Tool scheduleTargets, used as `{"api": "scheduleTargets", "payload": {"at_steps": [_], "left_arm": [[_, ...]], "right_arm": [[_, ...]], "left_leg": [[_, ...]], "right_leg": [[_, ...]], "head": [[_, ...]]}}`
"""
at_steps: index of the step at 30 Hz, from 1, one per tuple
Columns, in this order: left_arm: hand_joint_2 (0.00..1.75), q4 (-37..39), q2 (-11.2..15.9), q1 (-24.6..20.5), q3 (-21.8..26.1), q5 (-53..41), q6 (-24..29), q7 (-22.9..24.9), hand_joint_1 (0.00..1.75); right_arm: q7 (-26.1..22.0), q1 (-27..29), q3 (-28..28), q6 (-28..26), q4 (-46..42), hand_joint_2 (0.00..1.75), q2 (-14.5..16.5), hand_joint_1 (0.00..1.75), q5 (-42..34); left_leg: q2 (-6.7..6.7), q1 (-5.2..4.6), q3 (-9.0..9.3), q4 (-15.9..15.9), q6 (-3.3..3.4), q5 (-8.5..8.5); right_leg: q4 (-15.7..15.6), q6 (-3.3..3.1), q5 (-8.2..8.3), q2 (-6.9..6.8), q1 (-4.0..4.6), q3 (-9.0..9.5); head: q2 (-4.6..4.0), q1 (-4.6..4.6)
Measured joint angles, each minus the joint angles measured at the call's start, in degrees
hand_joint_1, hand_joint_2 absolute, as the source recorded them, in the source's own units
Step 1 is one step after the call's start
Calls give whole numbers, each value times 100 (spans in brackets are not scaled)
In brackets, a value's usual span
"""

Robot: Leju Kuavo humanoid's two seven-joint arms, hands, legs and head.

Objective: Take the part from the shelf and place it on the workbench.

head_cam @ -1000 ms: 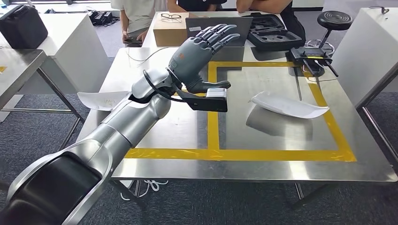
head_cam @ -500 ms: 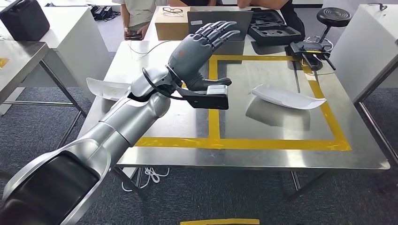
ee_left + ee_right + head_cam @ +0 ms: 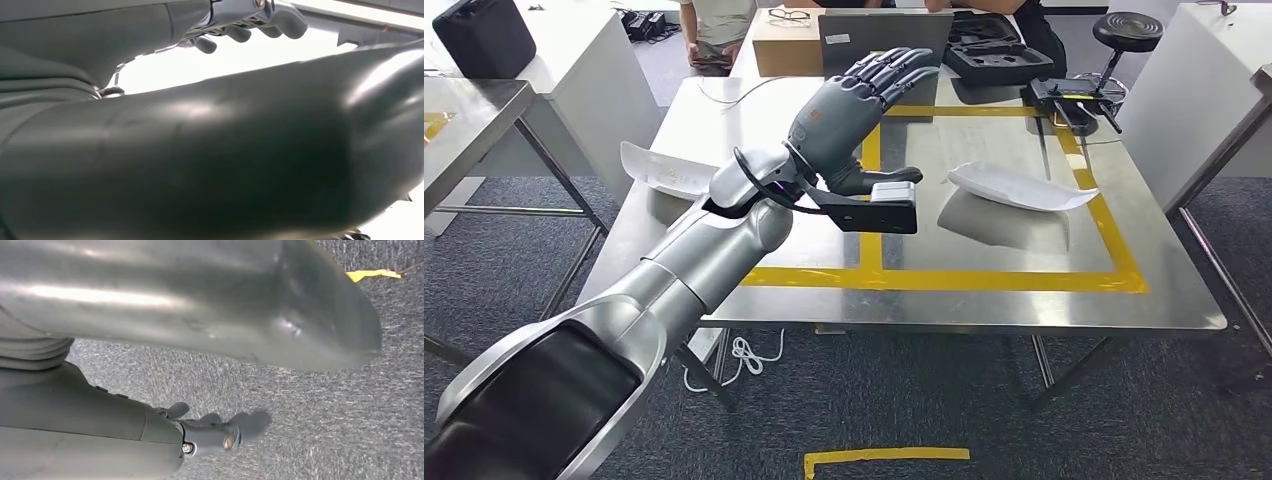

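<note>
Upper left of the head view, a black case (image 3: 479,35) sits on a white counter. A white curved part (image 3: 664,170) lies at the workbench's (image 3: 984,295) left edge, partly behind the silver arm. Centre frame, the left hand (image 3: 854,115) hangs above the yellow tape (image 3: 944,280), fingers stretched apart, holding nothing. Right of centre, a second white part (image 3: 1019,187) rests on the steel inside the tape. Down by the carpet (image 3: 320,405), the right hand (image 3: 210,435) looks slack, its fingers loose and empty.

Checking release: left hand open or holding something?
Open. In the head view the left hand is raised above the workbench, fingers extended, nothing in them.
</note>
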Motion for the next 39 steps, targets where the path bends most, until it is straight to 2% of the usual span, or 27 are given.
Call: {"api": "scheduleTargets", "payload": {"at_steps": [1,3,5,6,7,8,10,11,12,15,16,17,20,21,22,23,24,26,27,30,31,33,35,36,37,38,39], "left_arm": [[0,15,11,-1,0,-6,12,4,0],[0,43,33,-3,0,-13,37,3,0],[0,74,44,1,0,-12,48,2,0],[0,91,49,5,0,-12,49,2,0],[0,104,53,7,0,-12,50,2,0],[0,113,55,6,0,-12,50,2,0],[0,115,51,-13,0,-12,51,0,0],[0,116,45,-28,0,-11,51,-2,0],[0,117,41,-46,0,-10,52,-4,0],[0,134,51,-76,0,-9,88,12,0],[0,144,71,-82,0,-8,117,21,0],[0,154,103,-87,0,-2,155,18,0],[0,202,304,-67,3,16,257,-111,0],[0,228,371,-49,5,20,269,-171,0],[0,254,415,-33,7,21,269,-215,0],[0,276,429,-21,8,20,265,-242,0],[0,291,418,-15,9,13,261,-250,0],[0,300,351,-1,9,-15,256,-243,0],[0,298,306,6,9,-26,257,-238,0],[0,292,197,26,9,-41,267,-205,0],[0,292,180,31,9,-44,274,-194,0],[0,293,170,39,9,-48,292,-199,0],[0,296,168,58,9,-47,314,-223,0],[0,298,167,75,9,-44,321,-235,0],[0,301,166,94,9,-40,324,-243,0],[0,298,163,109,9,-34,320,-246,0],[0,286,156,117,9,-23,314,-243,0]], "right_arm": [[-22,-1,4,-14,0,0,1,0,-21],[-69,0,5,-43,0,0,0,0,-61],[-92,1,5,-56,0,0,-2,0,-75],[-95,0,5,-57,0,0,-2,0,-75],[-95,0,5,-58,0,0,-3,0,-76],[-95,0,5,-58,0,0,-3,0,-77],[-97,-1,5,-58,0,0,7,0,-78],[-98,-2,5,-58,0,0,8,0,-78],[-100,-4,5,-58,0,0,10,0,-77],[-145,-7,8,-54,0,0,8,0,-44],[-175,-6,15,-49,0,0,10,0,-10],[-205,-5,29,-43,0,0,11,0,35],[-218,-6,101,5,0,0,-5,0,170],[-192,-2,118,30,0,0,-16,0,185],[-167,1,126,50,0,0,-23,0,182],[-151,1,129,64,0,0,-33,0,163],[-153,-5,130,73,0,0,-44,0,139],[-167,-26,130,69,0,0,-60,0,92],[-155,-34,130,62,0,0,-64,0,78],[-78,-38,130,37,0,0,-73,0,53],[-66,-38,130,30,0,0,-75,0,44],[-72,-34,130,7,0,0,-80,0,14],[-88,-27,128,-30,0,0,-87,0,-19],[-92,-24,128,-43,0,0,-90,0,-26],[-93,-22,127,-51,0,0,-92,0,-30],[-93,-20,127,-53,0,0,-94,0,-33],[-92,-19,127,-54,0,0,-94,0,-41]], "left_leg": [[-1,6,-64,117,-34,-111],[-2,23,-297,723,-94,-566],[-1,32,-502,1446,-119,-977],[-1,32,-484,1587,-113,-1048],[-2,29,-353,1507,-93,-1026],[-3,22,-114,1215,-58,-932],[0,-16,440,403,43,-768],[1,-41,608,127,82,-718],[2,-66,679,-13,112,-699],[3,-80,671,-100,184,-570],[9,-64,672,-148,218,-505],[18,-45,659,-191,245,-437],[45,-31,501,-198,273,-287],[49,-28,429,-178,268,-249],[47,-22,357,-150,258,-215],[40,-12,285,-113,242,-186],[31,1,214,-64,221,-162],[13,6,119,9,161,-122],[6,2,97,26,127,-102],[-1,-1,74,-4,22,-33],[-1,3,39,36,-13,-77],[-2,16,-131,427,-80,-409],[-2,30,-375,1174,-119,-899],[-2,33,-446,1483,-126,-1064],[-2,34,-416,1604,-119,-1128],[-2,31,-265,1495,-97,-1099],[-3,23,-4,1173,-59,-1003]], "right_leg": [[-8,-44,50,-9,-7,-33],[-14,-96,145,-23,-16,-133],[-11,-103,228,-26,-8,-243],[-9,-101,266,-27,-2,-293],[-8,-97,303,-27,5,-337],[-8,-91,336,-26,14,-373],[-14,-64,399,-27,24,-414],[-22,-38,427,-30,21,-420],[-35,-4,453,-35,7,-420],[-87,113,508,-42,-20,-409],[-29,145,437,-38,-18,-438],[140,171,287,-32,-16,-511],[1182,238,-361,-22,-26,-892],[1394,255,-453,-22,-29,-934],[1385,268,-440,-22,-34,-862],[1140,277,-341,-23,-40,-668],[736,277,-233,-25,-45,-403],[134,236,-93,-16,-21,-45],[14,193,-69,-9,-4,6],[3,48,45,2,13,-48],[-6,2,89,-1,2,-75],[-23,-68,184,-8,-21,-158],[-22,-89,267,-7,-21,-266],[-21,-88,310,-7,-18,-323],[-20,-84,354,-8,-15,-379],[-19,-78,397,-8,-9,-431],[-19,-69,438,-7,-2,-474]], "head": [[0,-9],[0,-27],[0,-33],[0,-33],[0,-33],[0,-33],[0,-27],[0,-32],[0,-36],[0,-49],[0,-42],[0,-31],[0,-9],[0,-9],[0,-8],[0,-8],[0,-7],[0,2],[0,8],[0,15],[0,11],[0,-5],[0,-18],[0,-18],[0,-18],[0,-18],[0,-18]]}}
